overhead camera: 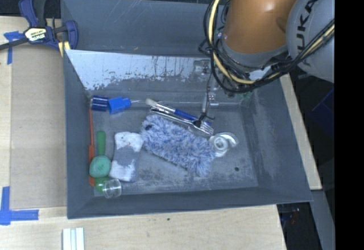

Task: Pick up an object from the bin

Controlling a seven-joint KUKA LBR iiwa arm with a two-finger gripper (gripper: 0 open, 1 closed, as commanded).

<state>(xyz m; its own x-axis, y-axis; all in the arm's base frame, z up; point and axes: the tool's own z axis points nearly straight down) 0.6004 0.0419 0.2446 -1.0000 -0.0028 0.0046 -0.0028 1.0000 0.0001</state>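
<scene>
Blue-silver pen [182,114], lying upper-left to lower-right

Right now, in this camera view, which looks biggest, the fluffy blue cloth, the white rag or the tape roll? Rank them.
Largest: fluffy blue cloth.
Next: white rag.
Smallest: tape roll.
All lie on the bin floor.

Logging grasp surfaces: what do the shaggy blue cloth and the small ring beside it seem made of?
The shaggy blue cloth: soft textile, likely microfibre or chenille; tufted, matte pile. The ring: seemingly clear glossy plastic, perhaps a tape roll; see-through with bright highlights.
</scene>
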